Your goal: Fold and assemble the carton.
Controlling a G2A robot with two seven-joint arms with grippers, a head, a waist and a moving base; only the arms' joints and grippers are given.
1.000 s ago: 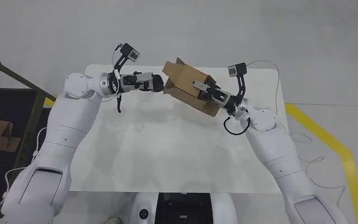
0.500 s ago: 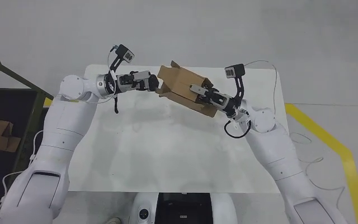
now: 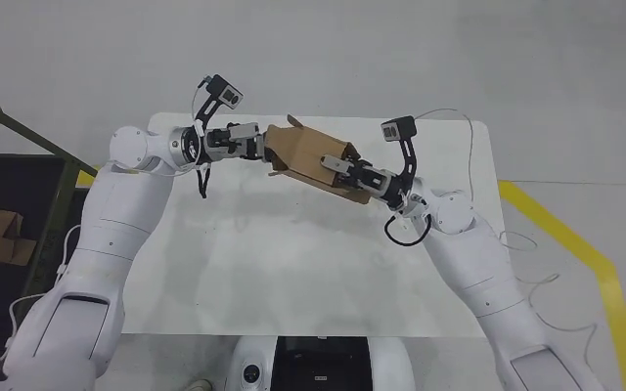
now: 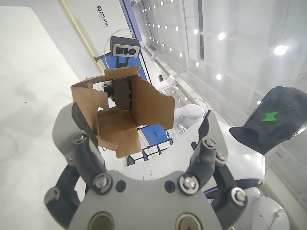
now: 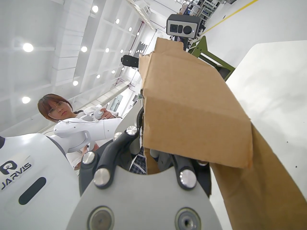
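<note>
Right hand [image 3: 340, 167] is gripping the half-erected brown cardboard carton [image 3: 311, 156] above the white counter's [image 3: 293, 264] far edge, left hand [image 3: 264, 150] is waiting open at its loose flaps, so tucking them inward is probably coming next.

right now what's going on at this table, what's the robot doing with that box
A two-armed robot is working on a brown cardboard carton over the white table. The right gripper is clamped on a wall at one end of the carton. The left gripper is at the opposite end, open, with one finger against a flap. That end is open, its flaps sticking out and not yet folded shut, so the carton is only partly assembled.
</note>
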